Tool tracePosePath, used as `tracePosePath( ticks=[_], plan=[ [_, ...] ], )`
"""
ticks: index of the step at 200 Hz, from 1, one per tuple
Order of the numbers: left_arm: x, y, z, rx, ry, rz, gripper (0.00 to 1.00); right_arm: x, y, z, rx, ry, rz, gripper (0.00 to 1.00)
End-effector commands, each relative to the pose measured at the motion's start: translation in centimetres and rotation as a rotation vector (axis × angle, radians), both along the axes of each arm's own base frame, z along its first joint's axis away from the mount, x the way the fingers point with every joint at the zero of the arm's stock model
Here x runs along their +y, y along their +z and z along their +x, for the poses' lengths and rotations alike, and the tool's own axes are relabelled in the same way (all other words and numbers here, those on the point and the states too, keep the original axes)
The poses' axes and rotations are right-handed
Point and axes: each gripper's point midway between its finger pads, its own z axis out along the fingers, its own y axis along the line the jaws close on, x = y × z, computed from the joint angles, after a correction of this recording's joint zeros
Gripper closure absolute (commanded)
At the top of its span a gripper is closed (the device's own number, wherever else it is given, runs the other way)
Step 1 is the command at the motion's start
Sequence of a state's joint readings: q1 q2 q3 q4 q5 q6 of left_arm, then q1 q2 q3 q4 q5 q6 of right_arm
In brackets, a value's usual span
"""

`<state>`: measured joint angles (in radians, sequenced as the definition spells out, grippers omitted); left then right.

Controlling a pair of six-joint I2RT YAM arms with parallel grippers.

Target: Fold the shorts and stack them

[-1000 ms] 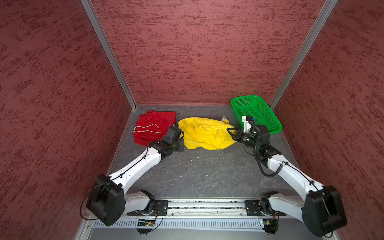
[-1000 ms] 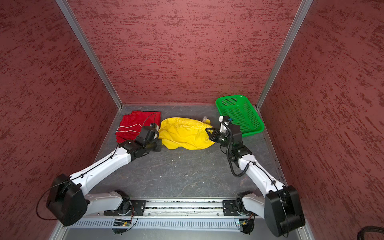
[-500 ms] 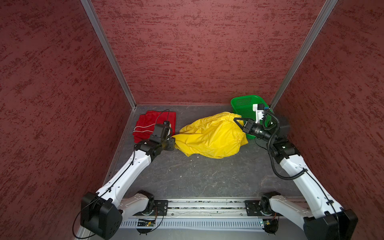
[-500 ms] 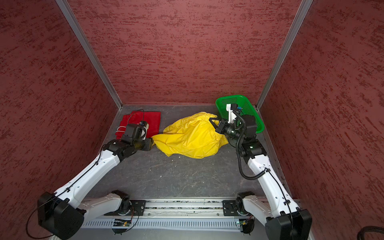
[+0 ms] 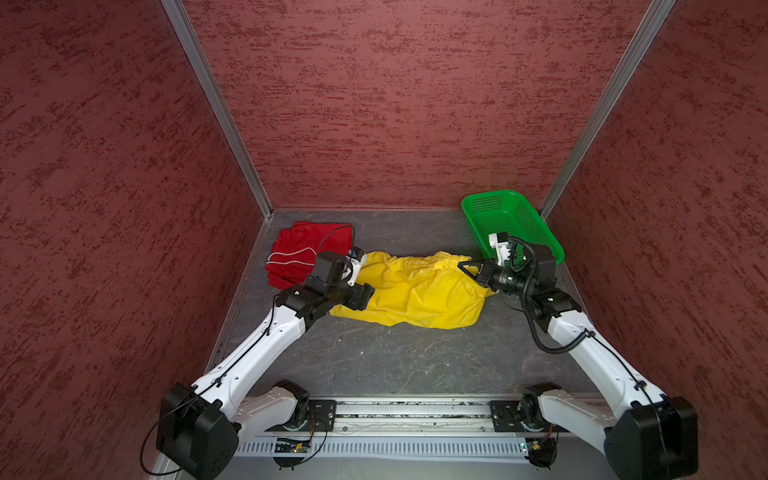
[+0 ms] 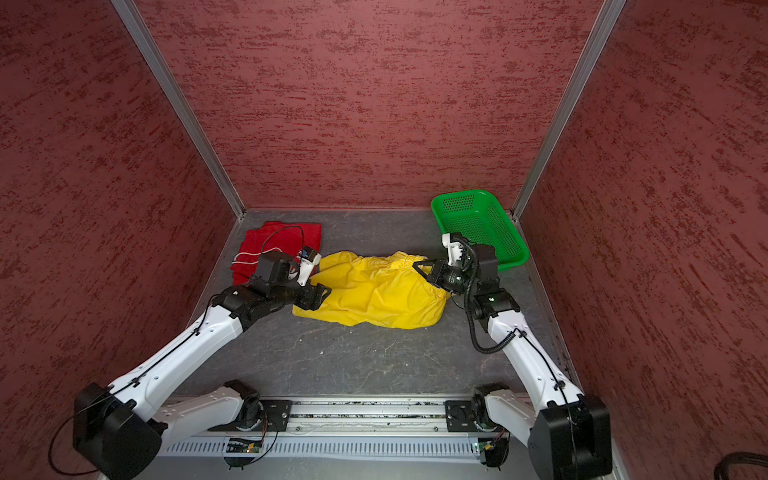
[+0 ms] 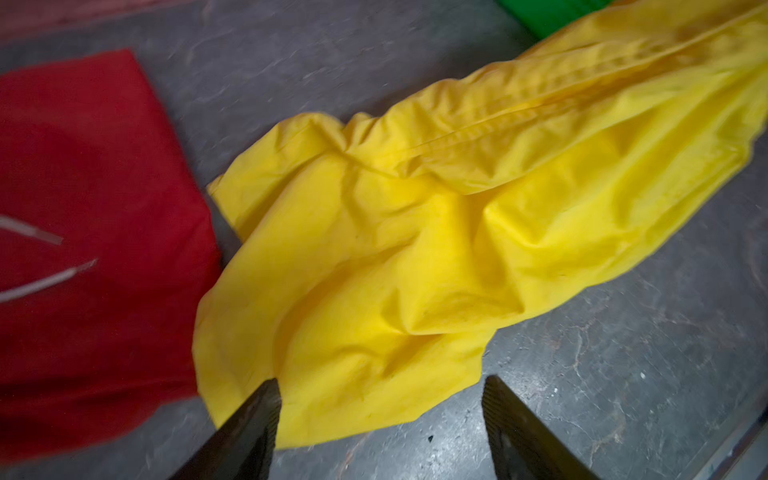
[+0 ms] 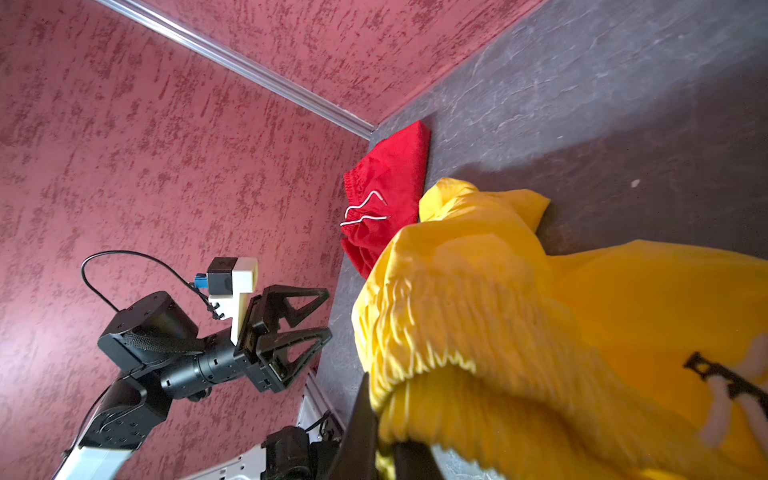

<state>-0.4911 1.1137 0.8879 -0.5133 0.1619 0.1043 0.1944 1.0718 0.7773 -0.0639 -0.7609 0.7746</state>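
R gripper [image 5: 460, 265] clamped on yellow shorts [image 5: 419, 291] waistband, just beside green basket [image 5: 492, 193]. L gripper [image 7: 382, 384] jaws apart at the shorts' end away from basket. Beyond that, folded red shorts [image 5: 297, 249].

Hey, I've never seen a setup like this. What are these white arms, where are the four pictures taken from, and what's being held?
They are two robot arms, each ending in a two-fingered gripper. Two pictures look down on the whole scene from above; two come from cameras on the arms' wrists. On the grey table lie folded red shorts, rumpled yellow shorts and a green basket. The right gripper is shut on the yellow shorts' elastic waistband. The left gripper is open at their other end, holding nothing.
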Motion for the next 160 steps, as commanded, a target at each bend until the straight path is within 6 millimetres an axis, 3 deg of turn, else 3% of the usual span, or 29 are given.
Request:
tracePosePath(
  ticks=[1, 18, 45, 89, 115, 133, 160],
  plan=[
    [-5.6, 3.3, -0.5, -0.251, -0.33, 0.008, 0.23, 0.8, 2.0, -1.9, -0.054, 0.091, 0.068, 1.0],
    [-9.0, 4.0, -1.0, -0.352, -0.481, 0.056, 0.23, 0.9, 1.7, -2.6, -0.033, 0.105, 0.088, 1.0],
    [-13.0, 4.6, 0.0, -0.467, -0.584, 0.107, 0.22, 1.0, 1.3, -3.1, 0.006, 0.115, 0.109, 1.0],
    [-17.7, 5.4, 2.7, -0.627, -0.631, 0.098, 0.22, 1.2, 0.6, -3.8, 0.044, 0.135, 0.113, 1.0],
    [-19.6, 4.7, 3.5, -0.653, -0.673, 0.112, 0.24, 1.1, 0.4, -4.0, 0.056, 0.137, 0.11, 1.0],
    [-20.6, 4.6, 3.5, -0.664, -0.694, 0.112, 0.33, 1.1, 0.4, -4.0, 0.057, 0.139, 0.106, 1.0],
    [-21.0, 5.4, 2.4, -0.656, -0.734, 0.069, 0.64, 0.8, 0.4, -3.7, 0.041, 0.112, 0.076, 0.99]
  ],
)
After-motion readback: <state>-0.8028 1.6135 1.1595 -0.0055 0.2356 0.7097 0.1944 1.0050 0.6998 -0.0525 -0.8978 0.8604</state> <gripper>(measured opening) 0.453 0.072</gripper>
